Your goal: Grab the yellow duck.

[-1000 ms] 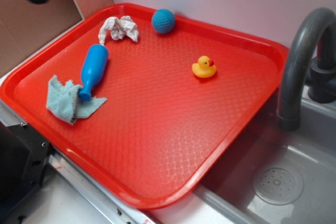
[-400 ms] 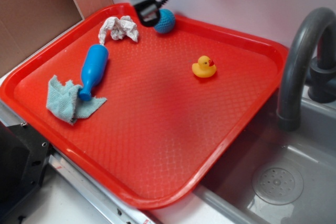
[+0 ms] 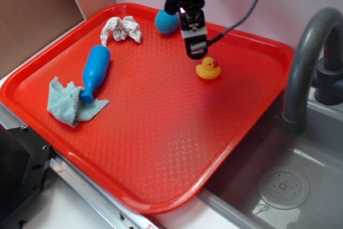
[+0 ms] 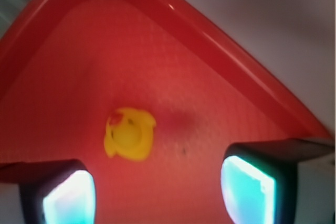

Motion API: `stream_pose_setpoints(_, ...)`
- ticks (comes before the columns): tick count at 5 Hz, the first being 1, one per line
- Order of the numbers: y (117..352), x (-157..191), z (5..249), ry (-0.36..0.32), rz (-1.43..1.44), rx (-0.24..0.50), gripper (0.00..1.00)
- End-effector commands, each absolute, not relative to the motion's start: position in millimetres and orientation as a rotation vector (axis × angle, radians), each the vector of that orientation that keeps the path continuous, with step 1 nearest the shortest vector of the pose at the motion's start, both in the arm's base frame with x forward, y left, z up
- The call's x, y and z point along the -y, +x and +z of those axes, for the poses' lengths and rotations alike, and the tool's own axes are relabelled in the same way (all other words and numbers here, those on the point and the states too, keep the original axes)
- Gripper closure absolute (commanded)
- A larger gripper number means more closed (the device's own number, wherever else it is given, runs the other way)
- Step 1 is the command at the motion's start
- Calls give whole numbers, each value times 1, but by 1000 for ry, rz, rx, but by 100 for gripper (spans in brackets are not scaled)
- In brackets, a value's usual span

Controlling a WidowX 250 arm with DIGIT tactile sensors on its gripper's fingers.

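Pincer (image 4: 157, 187) jaws spread wide, empty, plain only from the wrist; yellow duck (image 4: 129, 134) lies between and beyond them, near the tray's (image 3: 161, 148) far edge.

Our arm comes in from the tray's (image 3: 252, 127) far edge, wrist pitched straight down. Pincer (image 3: 196, 53) hangs above the far right part of the tray, fingers (image 4: 248, 190) spread wide apart, nothing between them. Cable loops off the wrist.
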State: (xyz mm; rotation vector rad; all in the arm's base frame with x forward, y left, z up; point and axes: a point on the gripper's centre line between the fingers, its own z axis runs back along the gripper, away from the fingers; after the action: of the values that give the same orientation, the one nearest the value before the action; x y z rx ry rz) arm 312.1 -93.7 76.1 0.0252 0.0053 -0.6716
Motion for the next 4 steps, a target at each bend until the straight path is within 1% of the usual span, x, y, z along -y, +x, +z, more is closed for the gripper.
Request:
stream_pose_setpoints(1, 315, 122, 52, 20, -780, -30, 0)
stream_pose_setpoints(2, 316, 123, 39, 12, -797, -63, 0)
stream_pose_setpoints(3, 316, 123, 32, 9, -791, -84, 0)
stream_pose_setpoints(4, 316, 117, 23, -6, -766, -113, 100)
